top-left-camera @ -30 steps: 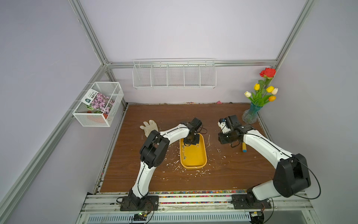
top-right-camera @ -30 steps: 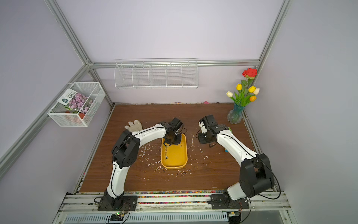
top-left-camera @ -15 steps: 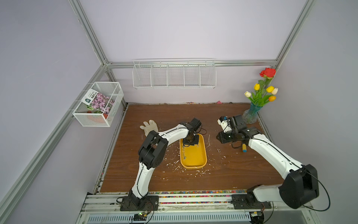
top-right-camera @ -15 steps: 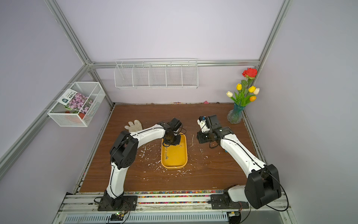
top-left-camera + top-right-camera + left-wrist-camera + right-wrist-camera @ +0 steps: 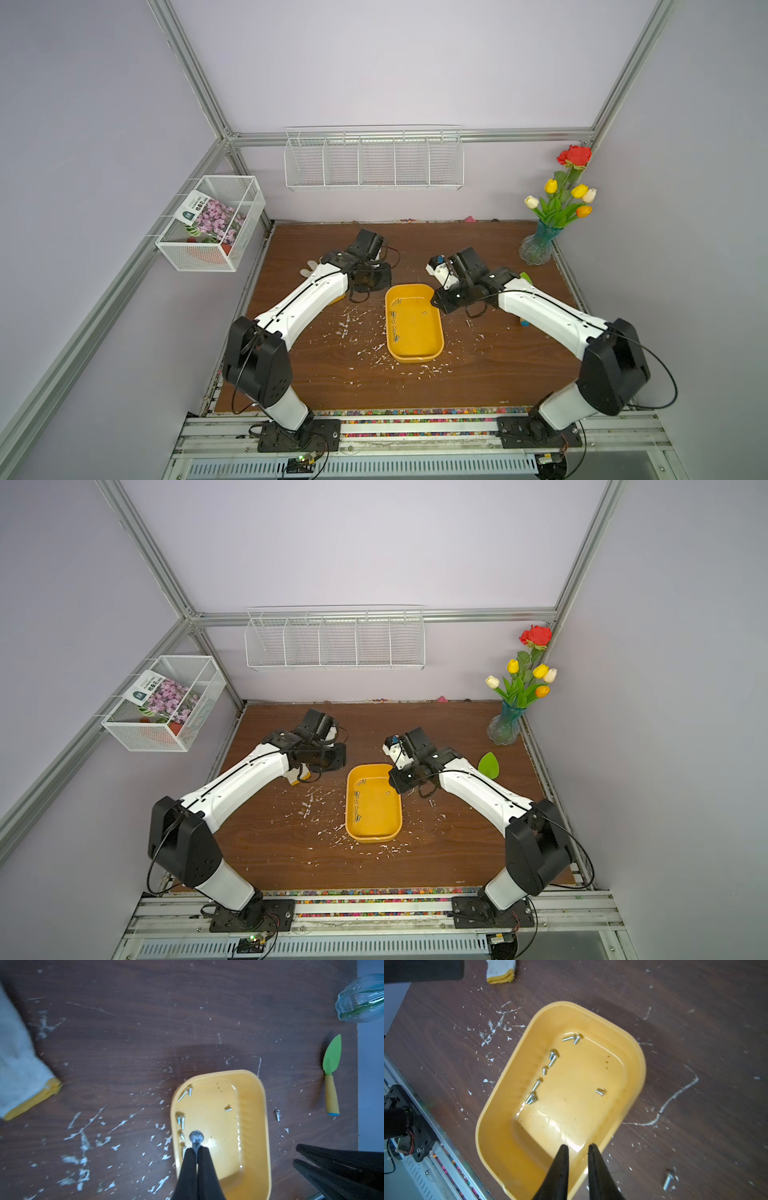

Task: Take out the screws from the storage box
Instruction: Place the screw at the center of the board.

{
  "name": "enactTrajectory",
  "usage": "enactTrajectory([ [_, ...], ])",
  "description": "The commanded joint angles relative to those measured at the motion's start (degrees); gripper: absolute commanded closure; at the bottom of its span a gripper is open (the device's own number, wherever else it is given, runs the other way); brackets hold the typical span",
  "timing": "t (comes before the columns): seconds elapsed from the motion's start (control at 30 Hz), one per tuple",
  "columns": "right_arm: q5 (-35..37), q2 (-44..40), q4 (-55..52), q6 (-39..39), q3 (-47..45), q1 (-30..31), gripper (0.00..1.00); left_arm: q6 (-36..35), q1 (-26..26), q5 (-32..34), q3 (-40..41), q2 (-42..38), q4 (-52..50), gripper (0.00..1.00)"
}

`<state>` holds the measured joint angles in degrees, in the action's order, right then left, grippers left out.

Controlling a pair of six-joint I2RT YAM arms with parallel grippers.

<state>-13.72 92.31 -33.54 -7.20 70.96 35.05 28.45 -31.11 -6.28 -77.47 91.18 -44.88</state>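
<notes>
1. Left wrist view: the left hand pinches one screw near the storage box.
2. A loose screw lies on the worktop; about nine screws lie inside.
3. The right hand, slightly spread, holds nothing.

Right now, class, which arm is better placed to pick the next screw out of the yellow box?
Right. The right claw hangs empty, slightly open, at the storage box rim near the screws; the left claw is shut on a screw.
</notes>
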Motion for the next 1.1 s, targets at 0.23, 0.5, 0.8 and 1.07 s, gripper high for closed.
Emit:
enactTrajectory([
  [0.23,1.56,18.65,-0.45,-4.96,12.94,8.23,0.69,2.17,4.48,2.12,21.07,-2.76,6.44,1.0],
  [0.5,2.58,26.02,-0.89,-7.59,17.2,9.77,0.63,2.36,4.57,0.48,23.71,2.84,11.22,1.0],
  [0.8,6.04,28.08,0.23,-7.54,17.53,10.3,0.59,1.59,4.54,0.55,23.98,5.37,12.38,1.0],
  [1.07,9.42,29.67,2.83,-7.67,17.64,11.51,0.62,0.63,4.57,0.51,24.72,5.53,12.45,0.99],
])
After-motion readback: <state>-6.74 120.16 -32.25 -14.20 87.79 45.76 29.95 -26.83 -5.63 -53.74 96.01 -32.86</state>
